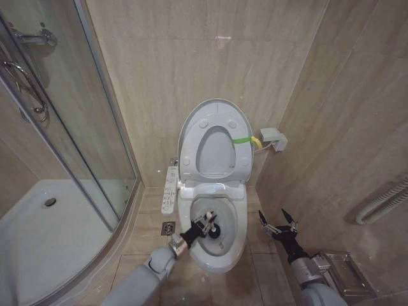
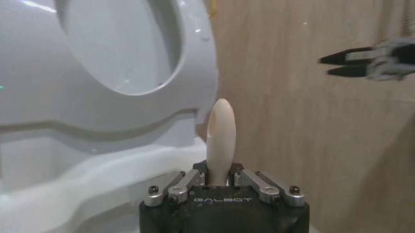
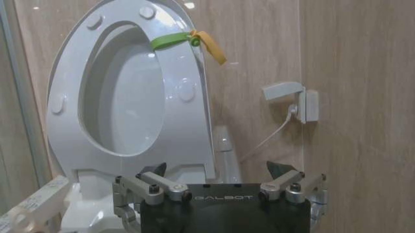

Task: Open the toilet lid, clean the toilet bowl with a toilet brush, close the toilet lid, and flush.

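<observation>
Toilet brush [image 1: 213, 226]: dark round head is down inside the toilet bowl [image 1: 233, 252], near the bowl's middle, handle running up and back out toward the robot's left side. Long axis is tilted, slanting from the head in the bowl to the left hand [image 1: 203, 224] above the near-left rim. In the left wrist view the thin white handle [image 2: 219, 141] stands straight out from between the fingers, which are clamped on it.

So the brush is already in the working hand and inside the bowl. My read: we're in the scrub step, and what matters next is sweeping the head around the bowl wall while that slant is held, since the left arm comes in over the near-left rim and the far-right wall is the longest reach.

Toilet lid [image 1: 213, 137] is fully up, leaning back against the wall, with the seat raised against it. The green-yellow strap [image 1: 245, 140] is on its right edge, robot's right. Side panel of buttons [image 1: 171, 189] sits left of the bowl.

Right hand [image 1: 277, 227] hovers over the floor just right of the bowl, fingers spread apart, holding nothing. It's the nearer one to the strap side of the lid, so closing the lid likely falls to it. Risk: left forearm clipping the rim.
</observation>
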